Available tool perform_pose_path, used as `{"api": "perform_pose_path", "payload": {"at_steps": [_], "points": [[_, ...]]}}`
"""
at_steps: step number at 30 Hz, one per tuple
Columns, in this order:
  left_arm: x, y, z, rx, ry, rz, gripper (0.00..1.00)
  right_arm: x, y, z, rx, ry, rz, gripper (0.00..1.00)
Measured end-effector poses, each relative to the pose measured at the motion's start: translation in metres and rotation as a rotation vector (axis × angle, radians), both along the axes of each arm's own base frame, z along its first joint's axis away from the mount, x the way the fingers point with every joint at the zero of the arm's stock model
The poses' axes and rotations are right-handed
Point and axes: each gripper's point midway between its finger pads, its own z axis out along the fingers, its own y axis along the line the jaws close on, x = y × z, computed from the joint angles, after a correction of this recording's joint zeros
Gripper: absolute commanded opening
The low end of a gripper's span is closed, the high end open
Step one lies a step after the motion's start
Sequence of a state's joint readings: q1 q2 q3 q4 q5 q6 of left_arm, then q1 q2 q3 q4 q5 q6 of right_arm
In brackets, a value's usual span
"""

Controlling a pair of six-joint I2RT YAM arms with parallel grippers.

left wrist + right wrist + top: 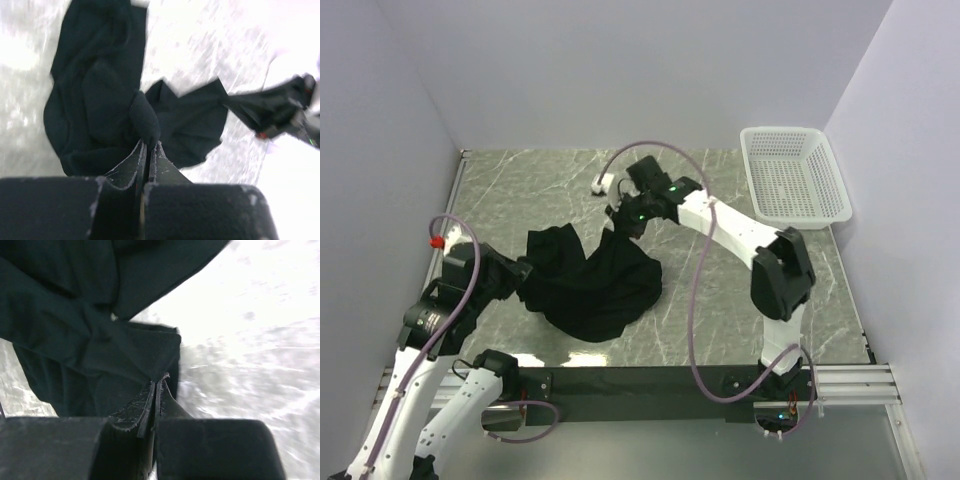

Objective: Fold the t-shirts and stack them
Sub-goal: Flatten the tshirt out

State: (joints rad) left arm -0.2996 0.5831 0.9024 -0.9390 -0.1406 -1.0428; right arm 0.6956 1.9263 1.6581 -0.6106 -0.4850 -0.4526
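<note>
While the left pincer (148,146) is clamped on the left edge of the t-shirt (590,285) heaped mid-way across the desk (720,300) and the right pincer (157,382) is pinched shut on its far edge, we judge it best to draw them apart evenly and low, spreading the cloth flat.

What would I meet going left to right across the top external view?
Red cable clip → left gripper → black t-shirt heap → white basket.
</note>
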Motion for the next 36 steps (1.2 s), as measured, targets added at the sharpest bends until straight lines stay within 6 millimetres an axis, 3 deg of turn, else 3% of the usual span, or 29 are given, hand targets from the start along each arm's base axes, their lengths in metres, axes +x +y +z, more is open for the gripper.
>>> {"api": "perform_pose_path", "payload": {"at_steps": [5, 10, 13, 15, 18, 23, 24, 26, 28, 30, 32, 36], "points": [[0.039, 0.01, 0.053, 0.101, -0.157, 0.035, 0.0, 0.03, -0.026, 0.069, 0.113, -0.109, -0.12, 0.0], [0.091, 0.02, 0.14, 0.231, -0.383, 0.09, 0.0, 0.085, -0.086, 0.152, 0.241, -0.251, -0.341, 0.0], [0.116, 0.021, 0.19, 0.293, -0.518, 0.101, 0.0, 0.099, -0.114, 0.218, 0.342, -0.371, -0.431, 0.0], [0.128, 0.019, 0.224, 0.327, -0.607, 0.101, 0.01, 0.093, -0.121, 0.265, 0.42, -0.459, -0.446, 0.0], [0.139, 0.016, 0.272, 0.364, -0.747, 0.095, 0.01, 0.066, -0.13, 0.339, 0.546, -0.592, -0.44, 0.0], [0.132, 0.009, 0.334, 0.397, -0.959, 0.068, 0.01, 0.012, -0.148, 0.455, 0.739, -0.801, -0.403, 0.0], [0.129, 0.009, 0.343, 0.405, -0.992, 0.066, 0.01, -0.001, -0.151, 0.475, 0.771, -0.839, -0.382, 0.0], [0.122, 0.01, 0.353, 0.415, -1.03, 0.072, 0.01, -0.022, -0.155, 0.492, 0.798, -0.878, -0.341, 0.0], [0.116, 0.014, 0.35, 0.422, -1.034, 0.08, 0.01, -0.038, -0.152, 0.483, 0.787, -0.869, -0.282, 0.0], [0.112, 0.019, 0.325, 0.434, -0.989, 0.085, 0.01, -0.046, -0.144, 0.44, 0.732, -0.794, -0.239, 0.0], [0.11, 0.022, 0.293, 0.441, -0.928, 0.083, 0.0, -0.052, -0.135, 0.385, 0.668, -0.72, -0.204, 0.0], [0.111, 0.026, 0.196, 0.436, -0.712, 0.06, 0.01, -0.071, -0.096, 0.225, 0.469, -0.485, -0.079, 0.0]]}}
